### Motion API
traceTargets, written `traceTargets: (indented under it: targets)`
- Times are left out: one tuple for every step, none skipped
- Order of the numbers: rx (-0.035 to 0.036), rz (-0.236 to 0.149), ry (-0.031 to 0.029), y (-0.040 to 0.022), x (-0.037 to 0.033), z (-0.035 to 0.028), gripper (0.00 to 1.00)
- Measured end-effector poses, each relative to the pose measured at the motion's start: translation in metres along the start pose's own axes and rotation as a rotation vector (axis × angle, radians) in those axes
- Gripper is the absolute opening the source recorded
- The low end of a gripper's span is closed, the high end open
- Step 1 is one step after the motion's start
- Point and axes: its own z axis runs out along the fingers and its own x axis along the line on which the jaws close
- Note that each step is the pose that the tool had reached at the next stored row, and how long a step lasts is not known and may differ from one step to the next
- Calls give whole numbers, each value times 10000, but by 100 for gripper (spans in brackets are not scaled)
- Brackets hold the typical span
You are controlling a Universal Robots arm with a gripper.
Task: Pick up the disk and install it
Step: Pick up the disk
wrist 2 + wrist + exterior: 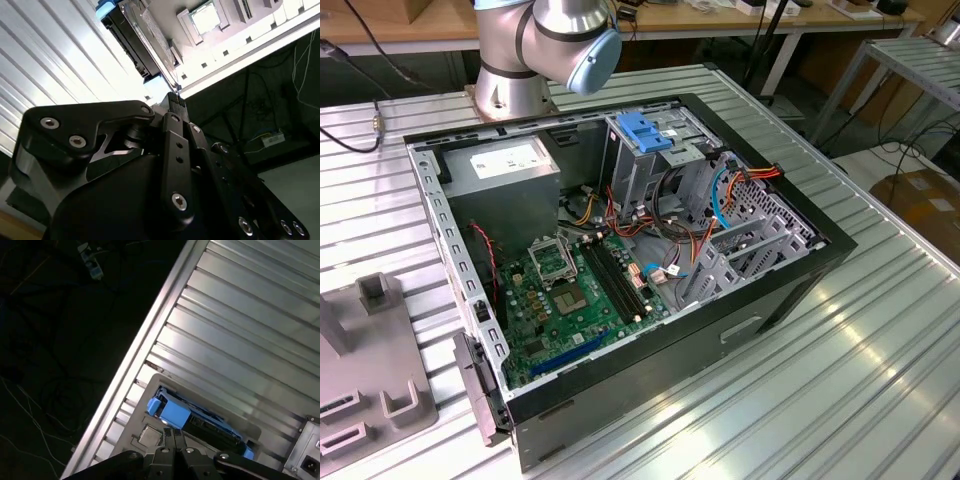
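Claw (176,100) was clenched: both wrist views showed the fingertips (172,103) pressed together with nothing visibly between them, parked just short of the light-blue carrier rail (169,412). The disk (205,426) sat on edge in a grey holder (220,412) right by the edge of the slatted bench (240,315), with dark floor (50,340) beyond, well apart from the open PC case (650,380). Main risk as I read it: shut fingers can't take the part, so any advance would've rammed the rail and could've tipped the disk in its slot or shoved it toward the bench edge. Second: a pinch on the plastic rail alone looked marginal. It could flex or slip, and the drive would swing or drop. Third: the target end was cluttered. Orange and blue cables (695,235) hung just beside the drive cage (632,175) under its blue bracket (645,130), so a tilted disk could've snagged a wire or jammed against the cage wall. Couldn't tell how firmly the holder kept the disk.
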Motion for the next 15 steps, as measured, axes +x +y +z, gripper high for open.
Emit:
traceTargets:
  targets:
    - [6,-170,7,0,0,1,10]
    - [16,-453,18,0,0,2,10]
    - [22,-626,25,0,0,3,10]
    - [30,-850,33,0,0,5,10]
    - [39,-1111,44,0,0,6,10]
    - [45,-1284,52,0,0,7,10]
    - [55,-1573,62,0,0,8,10]
    - [62,-1749,67,0,0,10,10]
    - [69,-1937,74,0,0,11,10]
    - [79,-2175,81,0,0,12,10]
    - [87,-2356,87,0,0,13,10]
    - [96,-2583,93,0,-1,15,10]
    - [103,-2770,100,0,0,16,10]
    - [110,-2961,106,-1,-1,17,10]
    - [118,-3150,112,-1,-1,18,10]
